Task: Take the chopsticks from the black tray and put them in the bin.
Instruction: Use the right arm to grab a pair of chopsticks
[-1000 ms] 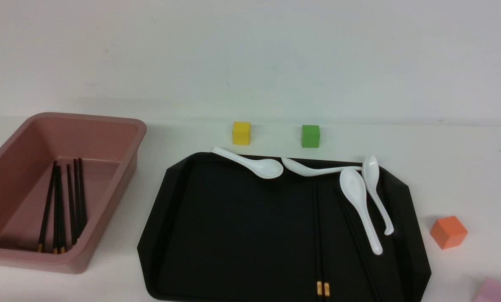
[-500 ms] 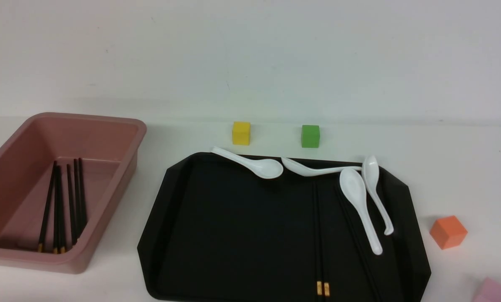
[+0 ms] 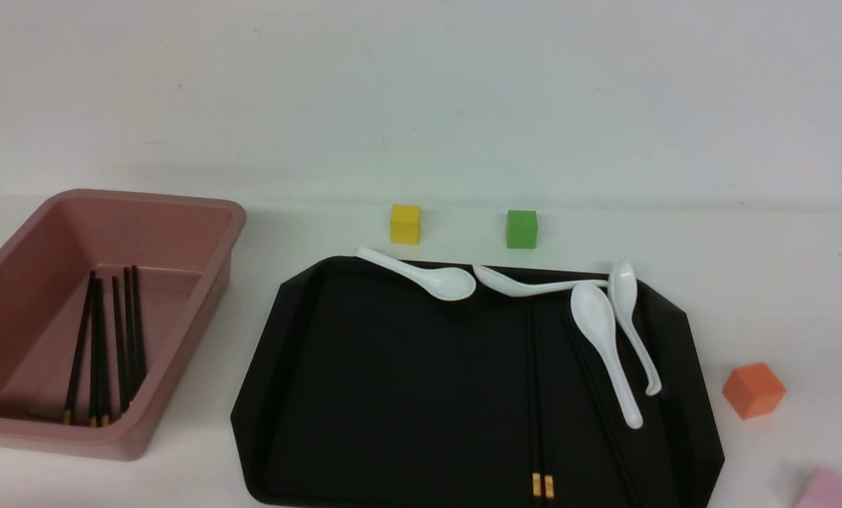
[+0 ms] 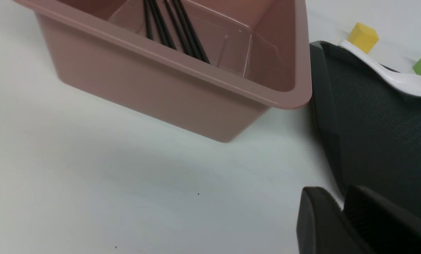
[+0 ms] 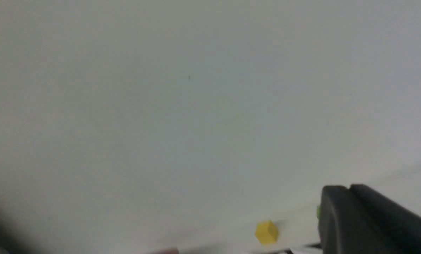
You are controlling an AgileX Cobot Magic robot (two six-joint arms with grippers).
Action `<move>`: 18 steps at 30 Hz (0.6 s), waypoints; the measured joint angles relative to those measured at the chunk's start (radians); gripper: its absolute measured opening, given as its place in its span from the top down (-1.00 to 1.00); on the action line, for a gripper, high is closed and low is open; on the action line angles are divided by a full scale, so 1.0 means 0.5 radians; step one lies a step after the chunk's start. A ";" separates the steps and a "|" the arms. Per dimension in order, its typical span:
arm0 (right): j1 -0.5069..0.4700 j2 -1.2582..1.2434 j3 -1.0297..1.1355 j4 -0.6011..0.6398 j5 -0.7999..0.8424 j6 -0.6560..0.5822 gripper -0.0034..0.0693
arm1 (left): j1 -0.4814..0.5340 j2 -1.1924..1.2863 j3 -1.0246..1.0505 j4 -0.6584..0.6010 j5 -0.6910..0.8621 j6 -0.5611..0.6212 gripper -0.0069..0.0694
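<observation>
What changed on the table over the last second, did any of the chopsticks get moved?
Nothing visibly changed in the front view. The chopsticks in the bin lie as before, the chopstick pair is still on the black tray, and the white spoons have not shifted. No arm shows in that view at any of the three moments.

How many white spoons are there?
4 glossy white soup spoons, all on the flat black tray: one far-left, one far-middle, two side by side at right. None seem hidden.
</observation>
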 joint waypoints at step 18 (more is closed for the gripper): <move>0.128 2.487 -0.415 -0.001 1.259 -0.643 0.89 | 0.000 0.000 0.000 0.000 0.000 0.002 0.46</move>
